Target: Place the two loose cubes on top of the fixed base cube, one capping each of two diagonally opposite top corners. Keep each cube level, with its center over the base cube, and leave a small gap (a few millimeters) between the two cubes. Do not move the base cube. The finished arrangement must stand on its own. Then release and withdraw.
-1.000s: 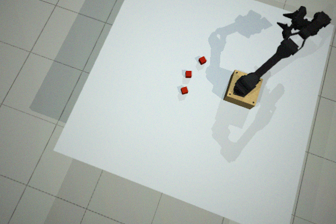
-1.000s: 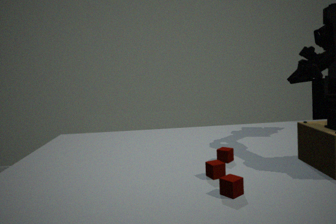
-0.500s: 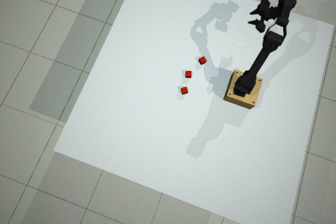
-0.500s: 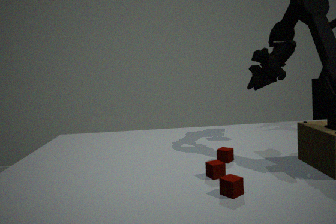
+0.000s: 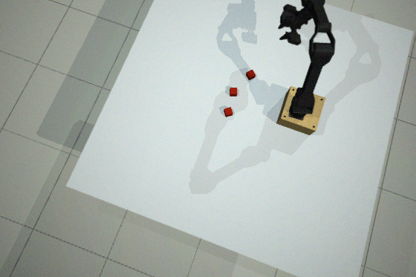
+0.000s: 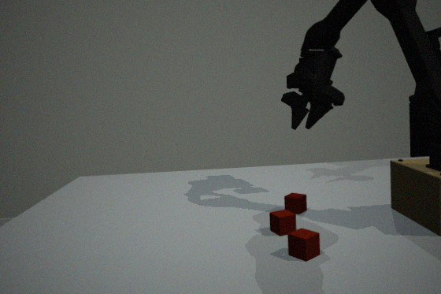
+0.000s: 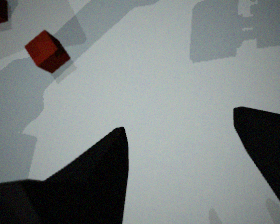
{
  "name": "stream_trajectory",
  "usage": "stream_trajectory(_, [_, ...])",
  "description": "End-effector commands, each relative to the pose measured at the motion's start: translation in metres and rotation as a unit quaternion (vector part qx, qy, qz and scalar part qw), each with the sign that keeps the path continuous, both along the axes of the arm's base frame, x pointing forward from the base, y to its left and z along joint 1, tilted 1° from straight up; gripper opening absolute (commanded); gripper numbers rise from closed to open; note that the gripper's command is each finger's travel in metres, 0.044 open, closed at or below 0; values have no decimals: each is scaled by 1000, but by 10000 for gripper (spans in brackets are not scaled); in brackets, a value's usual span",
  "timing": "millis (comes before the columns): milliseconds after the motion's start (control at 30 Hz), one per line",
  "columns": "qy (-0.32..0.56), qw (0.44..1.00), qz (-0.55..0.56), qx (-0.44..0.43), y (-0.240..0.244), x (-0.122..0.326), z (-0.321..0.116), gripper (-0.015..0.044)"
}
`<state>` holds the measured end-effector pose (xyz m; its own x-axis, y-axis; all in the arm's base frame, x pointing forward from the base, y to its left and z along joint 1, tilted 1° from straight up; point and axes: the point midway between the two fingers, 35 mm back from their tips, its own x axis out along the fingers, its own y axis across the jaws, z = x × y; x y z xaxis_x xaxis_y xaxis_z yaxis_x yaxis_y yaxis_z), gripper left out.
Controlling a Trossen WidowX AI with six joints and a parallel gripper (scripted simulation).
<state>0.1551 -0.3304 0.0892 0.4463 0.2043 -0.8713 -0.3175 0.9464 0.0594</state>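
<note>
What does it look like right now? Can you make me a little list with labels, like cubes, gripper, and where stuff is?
cubes: three red cubes, all on the white table, none stacked
far cube
middle cube
near cube
spacing: close together, not touching
gripper: open, holding nothing, pointing down
gripper position: high above the table, off to the side of the cubes
arm mount: wooden block beside the cubes
wrist view: one cube in full, table between the fingers
</note>
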Motion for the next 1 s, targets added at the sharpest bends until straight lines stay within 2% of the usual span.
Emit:
stream_trajectory(0, [37,999,37,-12,26,23,-2,265])
stream_trajectory(367, [123,982,133,-59,98,67,-12,265])
stream_trajectory(767, [187,946,221,-145,174,88,-22,265])
stream_trajectory(967, [193,941,231,-158,183,89,-23,265])
